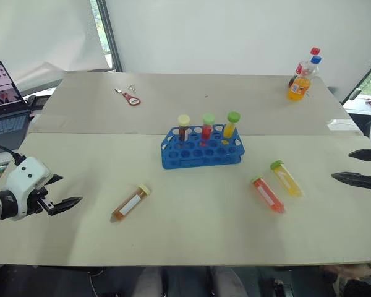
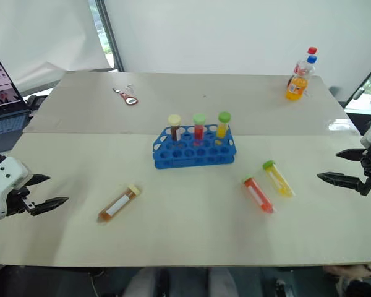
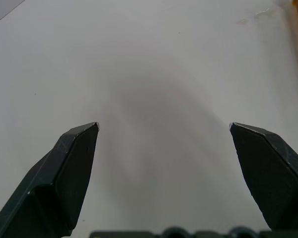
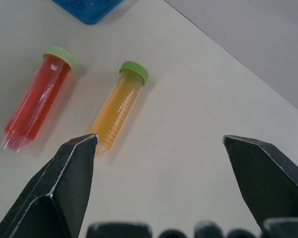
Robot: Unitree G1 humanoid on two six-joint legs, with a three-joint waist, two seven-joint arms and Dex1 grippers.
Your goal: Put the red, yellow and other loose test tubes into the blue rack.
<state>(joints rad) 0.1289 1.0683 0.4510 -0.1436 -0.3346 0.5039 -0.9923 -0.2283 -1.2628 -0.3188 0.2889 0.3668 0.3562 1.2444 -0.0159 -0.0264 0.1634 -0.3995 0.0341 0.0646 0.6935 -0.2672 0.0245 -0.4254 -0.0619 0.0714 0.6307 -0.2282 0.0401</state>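
Note:
The blue rack (image 1: 173, 162) stands mid-table with three capped tubes upright in its back row. A red test tube (image 1: 268, 193) and a yellow test tube (image 1: 287, 179), both green-capped, lie side by side to the rack's right front. To its left front lies a brown tube (image 1: 130, 203) with a pale cap. My right gripper (image 1: 343, 165) hovers open at the table's right edge, right of the yellow tube (image 4: 120, 105) and red tube (image 4: 37, 101). My left gripper (image 1: 67, 190) is open and empty at the left, well clear of the brown tube.
Two drink bottles (image 1: 303, 77) stand at the far right corner. A small red tool (image 1: 131, 98) lies at the far left of the table. A laptop (image 1: 3, 99) sits beyond the left edge.

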